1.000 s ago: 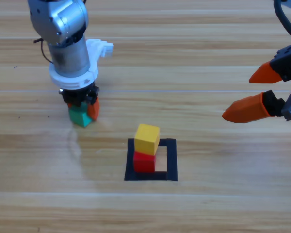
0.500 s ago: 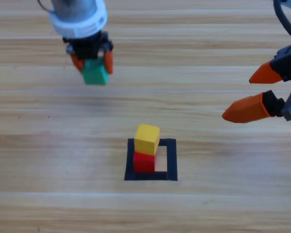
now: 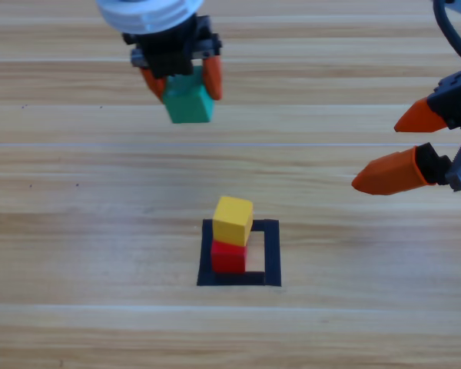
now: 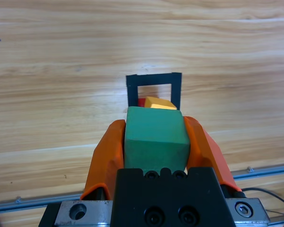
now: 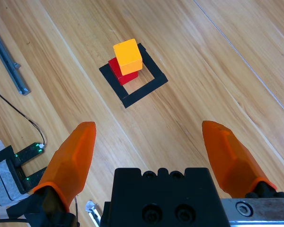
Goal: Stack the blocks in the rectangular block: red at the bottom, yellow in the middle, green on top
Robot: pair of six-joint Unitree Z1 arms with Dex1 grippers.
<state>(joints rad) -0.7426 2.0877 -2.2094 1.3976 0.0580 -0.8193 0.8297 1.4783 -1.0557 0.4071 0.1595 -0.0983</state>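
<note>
My left gripper (image 3: 186,86) is shut on the green cube (image 3: 189,100) and holds it in the air near the top of the high view, up and left of the stack. From the left wrist, the green cube (image 4: 155,136) fills the space between the jaws. The yellow cube (image 3: 233,220) sits on the red cube (image 3: 228,256) in the left part of the black tape square (image 3: 270,254). From the left wrist, that tape square (image 4: 154,78) lies beyond the held cube. My right gripper (image 3: 403,146) waits open at the right edge, with the stack (image 5: 127,61) ahead of it.
Bare wooden table surrounds the tape square. In the right wrist view, a metal rail (image 5: 9,59) and a thin black cable (image 5: 19,116) lie along the table's side.
The left gripper has lifted the green cube off the table and carried it up and rightward, toward the stack's side. The right arm has not moved.
</note>
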